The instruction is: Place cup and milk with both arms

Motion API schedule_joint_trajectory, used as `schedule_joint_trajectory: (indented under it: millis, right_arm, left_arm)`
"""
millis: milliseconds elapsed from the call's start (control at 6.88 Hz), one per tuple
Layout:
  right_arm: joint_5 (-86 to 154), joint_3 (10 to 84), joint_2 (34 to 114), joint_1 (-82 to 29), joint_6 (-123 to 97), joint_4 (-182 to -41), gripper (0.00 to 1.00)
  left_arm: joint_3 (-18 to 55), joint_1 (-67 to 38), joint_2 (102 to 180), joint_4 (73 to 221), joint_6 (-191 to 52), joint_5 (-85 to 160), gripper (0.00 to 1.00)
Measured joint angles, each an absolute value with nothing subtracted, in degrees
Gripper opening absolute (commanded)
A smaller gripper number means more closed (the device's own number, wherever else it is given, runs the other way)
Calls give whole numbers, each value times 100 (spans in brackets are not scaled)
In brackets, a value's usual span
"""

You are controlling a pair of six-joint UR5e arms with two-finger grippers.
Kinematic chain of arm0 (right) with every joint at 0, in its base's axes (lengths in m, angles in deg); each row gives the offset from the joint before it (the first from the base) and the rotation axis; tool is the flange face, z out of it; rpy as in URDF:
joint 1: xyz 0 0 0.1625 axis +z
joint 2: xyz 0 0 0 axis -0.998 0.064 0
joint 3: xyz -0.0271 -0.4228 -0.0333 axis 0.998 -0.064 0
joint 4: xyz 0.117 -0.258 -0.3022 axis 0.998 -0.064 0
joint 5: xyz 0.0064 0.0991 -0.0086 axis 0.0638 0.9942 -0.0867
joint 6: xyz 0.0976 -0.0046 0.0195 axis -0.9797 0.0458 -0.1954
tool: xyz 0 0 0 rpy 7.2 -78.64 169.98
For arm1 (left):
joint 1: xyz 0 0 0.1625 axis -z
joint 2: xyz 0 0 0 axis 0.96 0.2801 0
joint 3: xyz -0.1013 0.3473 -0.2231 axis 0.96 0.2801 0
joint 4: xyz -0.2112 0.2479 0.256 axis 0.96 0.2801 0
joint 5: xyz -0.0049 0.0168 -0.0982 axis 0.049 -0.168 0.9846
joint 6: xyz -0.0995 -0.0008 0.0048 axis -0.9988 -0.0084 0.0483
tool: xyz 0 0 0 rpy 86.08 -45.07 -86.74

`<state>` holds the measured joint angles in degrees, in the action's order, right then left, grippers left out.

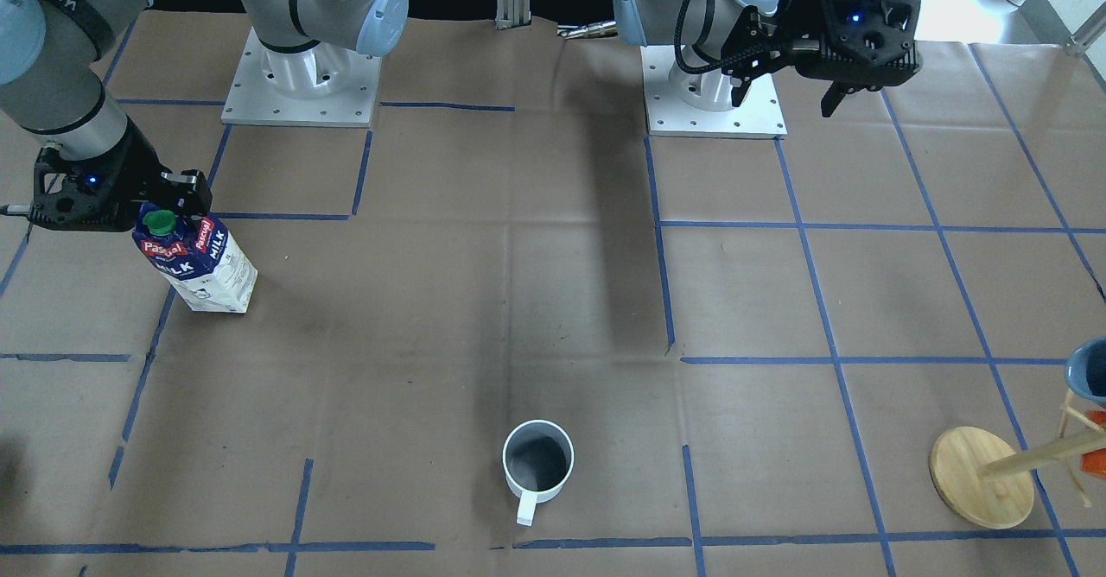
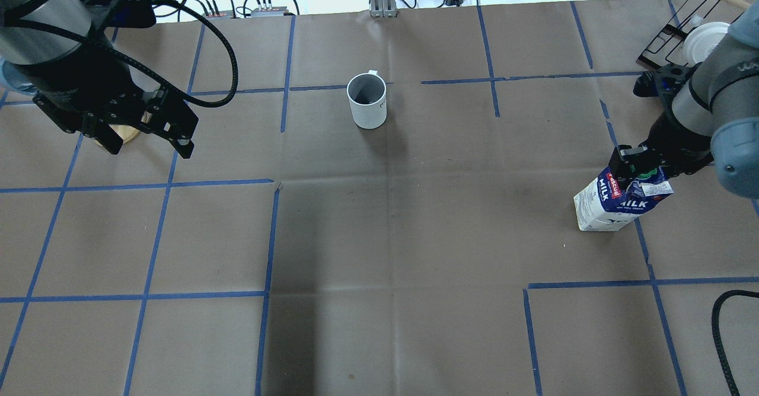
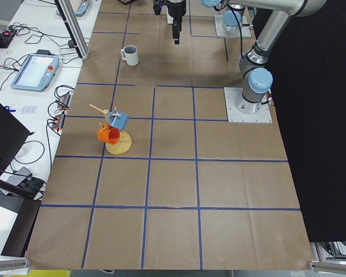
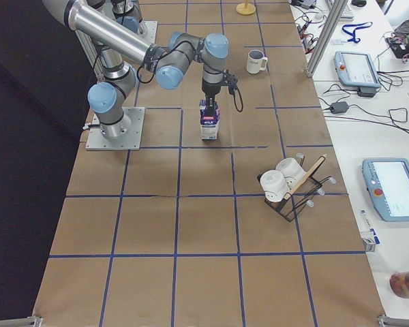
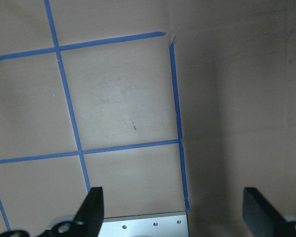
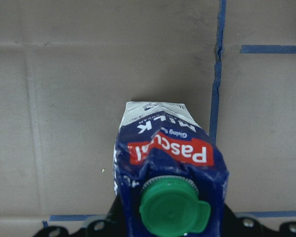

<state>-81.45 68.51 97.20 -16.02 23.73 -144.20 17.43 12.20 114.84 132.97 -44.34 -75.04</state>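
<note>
The milk (image 1: 197, 262) is a blue and white carton with a green cap, standing on the brown paper at the robot's right side; it also shows in the overhead view (image 2: 611, 203) and the right wrist view (image 6: 167, 163). My right gripper (image 1: 168, 210) is shut on the milk's gabled top (image 2: 637, 168). The cup (image 1: 537, 465), a white mug with a grey inside, stands upright and alone at the table's far middle (image 2: 367, 101), handle turned away from the robot. My left gripper (image 1: 788, 91) hangs open and empty above the table near its base, far from the cup (image 2: 147, 146).
A wooden mug tree (image 1: 981, 478) with a blue and an orange mug stands at the far left end (image 3: 118, 144). A black rack with white cups (image 4: 290, 187) sits at the far right. The two arm base plates (image 1: 302, 85) are at the robot's edge.
</note>
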Motion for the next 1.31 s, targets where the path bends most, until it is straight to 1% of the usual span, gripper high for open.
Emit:
schedule_joint_trajectory:
  millis: [145, 436, 726, 1017, 1308]
  right_arm:
    - [-8146, 6720, 9746, -1601, 2370, -14407, 60]
    - [-8106, 6235, 9710, -1574, 2367, -14327, 64]
    - [-7929, 5911, 9502, -1441, 2370, -14270, 64]
    - [-7872, 5284, 8972, -955, 2228, -14044, 64]
    - [-7910, 4258, 8186, -290, 1780, -13606, 63]
  left_arm:
    - [1775, 1222, 11499, 13278, -4423, -7509, 100]
    - [1787, 1224, 11510, 13265, -4455, -7505, 100]
    - [1788, 1218, 11498, 13270, -4451, -7469, 100]
    - [1753, 1251, 11580, 13263, -4400, -7483, 100]
    - [1720, 1331, 11626, 13255, -4385, -7491, 100]
